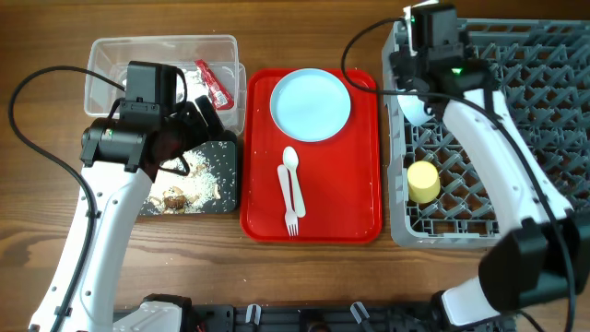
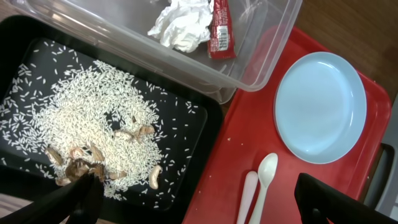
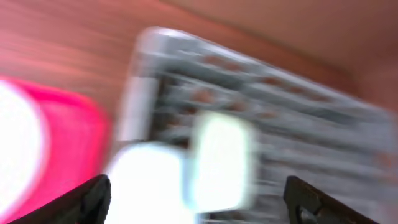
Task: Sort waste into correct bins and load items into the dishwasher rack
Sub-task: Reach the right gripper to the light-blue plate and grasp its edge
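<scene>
The clear tub [image 1: 111, 65] holds the red-and-white wrapper [image 1: 212, 83] and the crumpled tissue [image 2: 180, 25]. The black tray [image 1: 221, 198] holds rice and brown scraps [image 2: 93, 118]. My left gripper [image 1: 201, 118] is open and empty above the black tray's far edge. The pale blue plate [image 1: 311, 103], white spoon [image 1: 289, 164] and fork [image 1: 291, 217] lie on the red tray. The yellow cup [image 1: 423, 182] stands in the grey rack [image 1: 535, 101]. My right gripper [image 1: 412, 74] is open over the rack's left side. Its view is blurred, with pale bowl-like shapes [image 3: 186, 168] below.
The red serving tray [image 1: 359, 194] lies between the bins and the rack. Cables loop from both arms over the table. The wooden table shows in front of the trays and at the far left.
</scene>
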### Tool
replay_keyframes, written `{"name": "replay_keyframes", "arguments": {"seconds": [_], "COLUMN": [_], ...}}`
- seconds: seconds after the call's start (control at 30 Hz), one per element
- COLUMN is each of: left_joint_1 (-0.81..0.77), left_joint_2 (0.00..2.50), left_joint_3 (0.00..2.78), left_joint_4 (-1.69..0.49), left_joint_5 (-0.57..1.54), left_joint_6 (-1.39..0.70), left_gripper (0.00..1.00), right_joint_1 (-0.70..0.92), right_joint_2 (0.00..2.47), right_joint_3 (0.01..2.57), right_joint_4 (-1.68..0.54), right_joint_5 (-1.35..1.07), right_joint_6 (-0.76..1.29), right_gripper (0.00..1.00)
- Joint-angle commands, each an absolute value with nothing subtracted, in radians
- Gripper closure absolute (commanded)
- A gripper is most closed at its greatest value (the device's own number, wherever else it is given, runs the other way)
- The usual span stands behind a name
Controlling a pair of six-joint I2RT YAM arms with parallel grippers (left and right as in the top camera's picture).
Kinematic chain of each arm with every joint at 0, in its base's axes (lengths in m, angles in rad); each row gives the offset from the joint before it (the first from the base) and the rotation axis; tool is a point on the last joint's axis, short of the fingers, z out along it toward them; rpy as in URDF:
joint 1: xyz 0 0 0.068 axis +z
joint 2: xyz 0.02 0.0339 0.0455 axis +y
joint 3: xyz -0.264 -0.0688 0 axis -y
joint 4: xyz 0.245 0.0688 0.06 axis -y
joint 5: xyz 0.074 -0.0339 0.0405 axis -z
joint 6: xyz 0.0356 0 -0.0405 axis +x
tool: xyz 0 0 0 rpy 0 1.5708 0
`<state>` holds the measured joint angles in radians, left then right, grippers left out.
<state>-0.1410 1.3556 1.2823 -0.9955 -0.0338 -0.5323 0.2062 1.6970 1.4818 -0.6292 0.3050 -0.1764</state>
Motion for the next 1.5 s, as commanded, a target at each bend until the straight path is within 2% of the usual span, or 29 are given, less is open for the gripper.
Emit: {"name": "replay_keyframes", "arguments": {"seconds": [0.0, 0.07, 0.13, 0.2, 0.33, 0.43, 0.5, 0.63, 1.1, 1.27, 1.4, 1.43, 1.47], "left_joint_1": [-0.133, -0.133, -0.133, -0.133, -0.133, -0.133, -0.133, -0.133, -0.133, -0.133, -0.133, -0.133, -0.133], "left_joint_2": [1.337, 1.337, 1.337, 1.337, 1.337, 1.337, 1.337, 1.337, 1.337, 1.337, 1.337, 1.337, 1.337], "left_joint_3": [1.296, 1.296, 1.296, 1.296, 1.296, 1.296, 1.296, 1.296, 1.296, 1.296, 1.296, 1.296, 1.296], "left_joint_4": [-0.997, -0.997, -0.997, -0.997, -0.996, -0.996, -0.997, -0.997, -0.997, -0.997, -0.996, -0.997, -0.996], "left_joint_5": [-0.051, -0.051, -0.051, -0.051, -0.051, -0.051, -0.051, -0.051, -0.051, -0.051, -0.051, -0.051, -0.051], "left_joint_6": [-0.531, -0.531, -0.531, -0.532, -0.532, -0.532, -0.531, -0.531, -0.531, -0.531, -0.532, -0.531, -0.532], "left_gripper": [0.0, 0.0, 0.0, 0.0, 0.0, 0.0, 0.0, 0.0, 0.0, 0.0, 0.0, 0.0, 0.0], "right_joint_1": [0.21, 0.212, 0.223, 0.245, 0.317, 0.367, 0.395, 0.419, 0.418, 0.418, 0.418, 0.418, 0.418], "right_joint_2": [1.644, 1.654, 1.672, 1.698, 1.761, 1.81, 1.848, 1.922, 2.119, 2.123, 2.154, 2.159, 2.171], "right_joint_3": [1.488, 1.482, 1.48, 1.48, 1.48, 1.48, 1.48, 1.48, 1.48, 1.48, 1.48, 1.48, 1.48], "right_joint_4": [-0.643, -0.628, -0.632, -0.648, -0.752, -0.809, -0.813, -0.813, -0.741, -0.72, -0.722, -0.729, -0.74], "right_joint_5": [-0.412, -0.548, -0.562, -0.488, -0.175, -0.034, 0.008, 0.056, 0.056, 0.072, 0.082, 0.081, 0.081], "right_joint_6": [0.004, 0.082, 0.17, 0.241, 0.485, 0.608, 0.644, 0.711, 0.698, 0.672, 0.654, 0.653, 0.654], "right_gripper": [0.04, 0.09, 0.2, 0.21, 0.2, 0.23, 0.25, 0.33, 0.62, 0.76, 0.8, 0.84, 0.92]}}
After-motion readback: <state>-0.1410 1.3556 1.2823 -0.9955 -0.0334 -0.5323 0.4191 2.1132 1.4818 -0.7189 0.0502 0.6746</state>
